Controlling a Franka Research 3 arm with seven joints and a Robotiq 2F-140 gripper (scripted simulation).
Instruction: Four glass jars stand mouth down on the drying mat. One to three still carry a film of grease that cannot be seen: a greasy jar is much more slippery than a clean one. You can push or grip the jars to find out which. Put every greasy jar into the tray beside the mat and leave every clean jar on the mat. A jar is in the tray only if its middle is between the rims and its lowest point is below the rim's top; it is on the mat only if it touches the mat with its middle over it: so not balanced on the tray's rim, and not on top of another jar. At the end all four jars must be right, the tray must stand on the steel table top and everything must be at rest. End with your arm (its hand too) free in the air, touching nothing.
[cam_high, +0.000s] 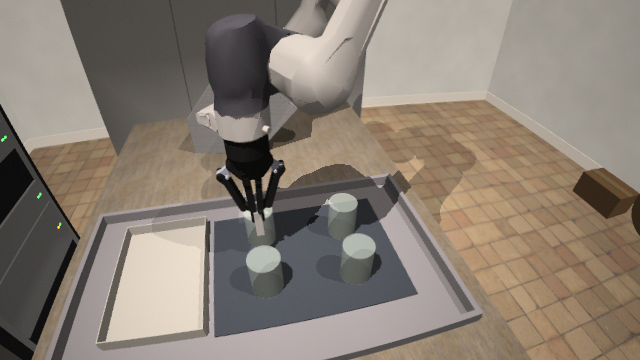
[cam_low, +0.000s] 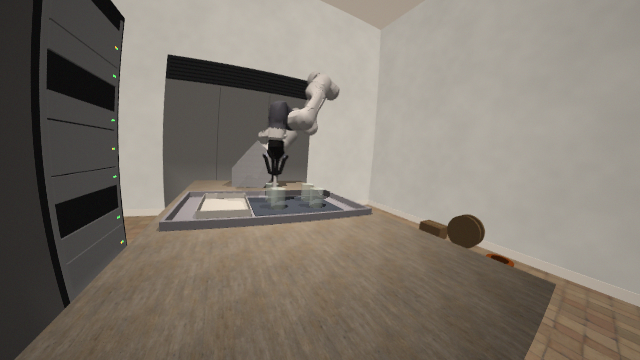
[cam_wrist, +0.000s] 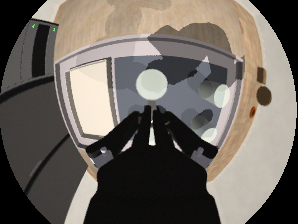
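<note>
The four jars, among them the one nearest the tray and the camera in the top view (cam_high: 265, 275), are showing a pale, see-through grey-green. The mat (cam_high: 310, 305) is wearing a plain dark slate blue, and the tray (cam_high: 155, 285) (cam_low: 225, 205) (cam_wrist: 90, 100) a plain cream. The surround with raised edges (cam_high: 370, 325) (cam_low: 270, 220) is showing a greyish mauve, while the surface (cam_high: 165, 170) (cam_low: 310, 280) is displaying streaky brown grain. The fingers are showing black with pale grey tips. The floor (cam_high: 530, 240) (cam_low: 595, 315) is carrying a grid of orange-brown tiles, and the cabinet (cam_low: 87, 165) is showing dark grey with green and amber dots.
</note>
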